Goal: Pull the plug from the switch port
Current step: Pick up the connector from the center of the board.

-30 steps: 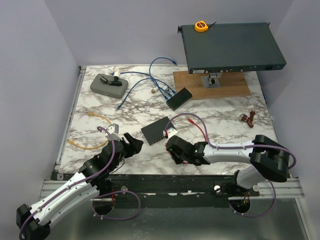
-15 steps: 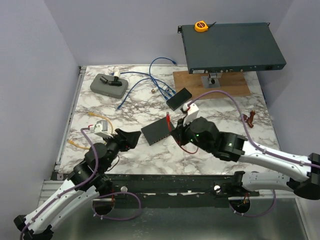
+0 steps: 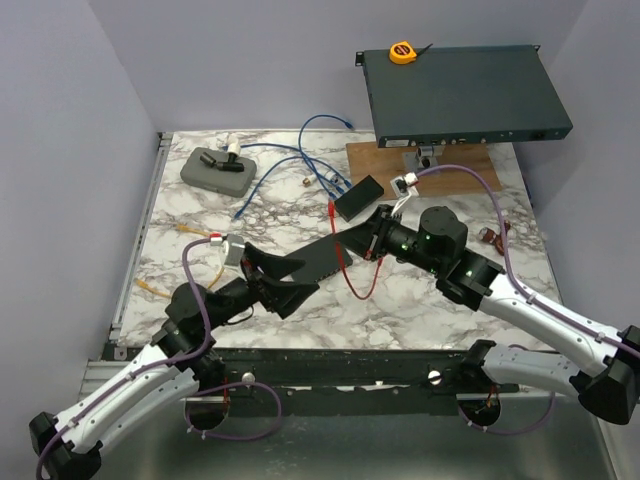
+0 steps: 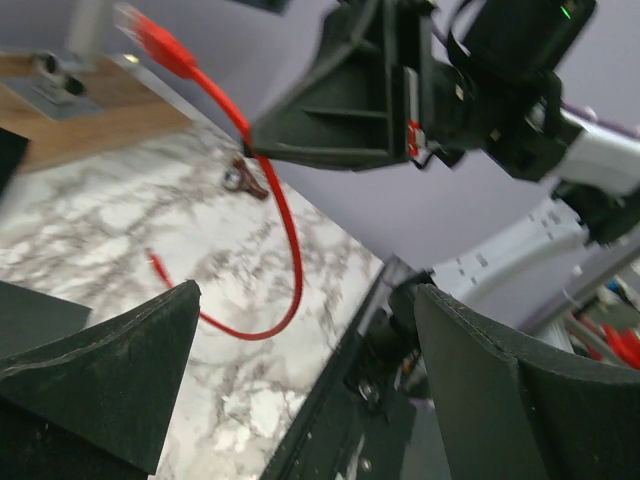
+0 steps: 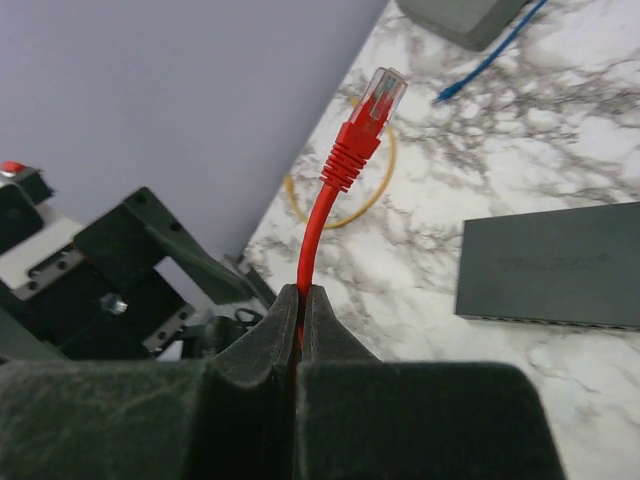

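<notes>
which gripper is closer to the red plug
Right. The right gripper is shut on the red cable just behind the plug; the left gripper hangs open, apart from it.

Two robot arms point(image 3: 130, 385) point(image 3: 540, 312). Two small black boxes point(image 3: 358, 197) point(image 3: 322, 260). One big box point(image 3: 465, 92). One grey box point(image 3: 217, 170). One red wire point(image 5: 350, 150). One yellow wire point(image 3: 150, 289). One tape measure point(image 3: 402, 52). One wood board point(image 3: 470, 170).

Light falls soft and even from above over the marble table point(image 3: 420, 315) — bright, no glare, only faint shadows under my arms. From my left wrist the view smears: the red cable point(image 4: 285, 230) streaks, and my left fingers point(image 4: 100, 370) loom dark and soft. From my right wrist the plug point(image 5: 375, 100) is crisp — my right fingers point(image 5: 250, 345) blur, near-black.
</notes>
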{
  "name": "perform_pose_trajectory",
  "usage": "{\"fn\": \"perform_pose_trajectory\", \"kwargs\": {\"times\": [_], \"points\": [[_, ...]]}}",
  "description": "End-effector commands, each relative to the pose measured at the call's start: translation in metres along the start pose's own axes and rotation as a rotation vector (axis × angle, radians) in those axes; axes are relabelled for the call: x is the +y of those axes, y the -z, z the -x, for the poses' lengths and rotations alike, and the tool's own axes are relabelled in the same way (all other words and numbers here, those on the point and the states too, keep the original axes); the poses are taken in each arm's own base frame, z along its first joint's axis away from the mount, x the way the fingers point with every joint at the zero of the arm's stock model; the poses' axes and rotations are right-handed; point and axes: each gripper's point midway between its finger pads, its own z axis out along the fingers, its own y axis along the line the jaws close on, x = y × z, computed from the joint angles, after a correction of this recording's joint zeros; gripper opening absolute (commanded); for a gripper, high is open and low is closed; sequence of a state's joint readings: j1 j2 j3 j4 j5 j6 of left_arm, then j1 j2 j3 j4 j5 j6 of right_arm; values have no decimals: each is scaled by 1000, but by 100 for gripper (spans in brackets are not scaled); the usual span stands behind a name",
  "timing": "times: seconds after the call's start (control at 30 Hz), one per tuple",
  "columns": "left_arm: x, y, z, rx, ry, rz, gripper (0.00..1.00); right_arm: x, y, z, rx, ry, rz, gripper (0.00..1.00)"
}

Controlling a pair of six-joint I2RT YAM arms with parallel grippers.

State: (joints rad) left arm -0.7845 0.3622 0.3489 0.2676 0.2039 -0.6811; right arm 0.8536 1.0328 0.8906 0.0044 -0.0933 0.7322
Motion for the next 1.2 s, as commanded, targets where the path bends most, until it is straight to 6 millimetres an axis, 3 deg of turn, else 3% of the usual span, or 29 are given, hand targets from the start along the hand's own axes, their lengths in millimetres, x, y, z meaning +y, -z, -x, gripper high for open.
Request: {"fn": "perform_pose_trajectory", "kwargs": {"times": [0.0, 0.23, 0.63, 0.87, 1.0, 1.03, 1.07, 1.1, 1.17], "points": [[-42, -2, -11, 62, -33, -268, 87, 59, 3, 1, 36, -121, 320, 1], [-45, -7, -4, 11, -59, -300, 86, 65, -1, -6, 40, -176, 408, 1], [-22, -26, -30, 117, -39, -224, 76, 67, -6, -15, 62, -227, 461, 1], [-23, -27, -33, 132, -32, -227, 49, 63, -8, -20, 74, -235, 455, 1], [-26, -26, -30, 124, -17, -232, 24, 63, -8, -20, 79, -206, 451, 1], [-26, -26, -30, 122, -17, -234, 13, 63, -7, -21, 84, -203, 449, 1], [-27, -26, -29, 122, -16, -235, 6, 63, -7, -21, 85, -199, 444, 3], [-27, -26, -29, 121, -14, -235, 0, 61, -7, -22, 91, -193, 434, 17], [-27, -25, -28, 123, -6, -230, 0, 61, -5, -21, 97, -175, 416, 42]]}}
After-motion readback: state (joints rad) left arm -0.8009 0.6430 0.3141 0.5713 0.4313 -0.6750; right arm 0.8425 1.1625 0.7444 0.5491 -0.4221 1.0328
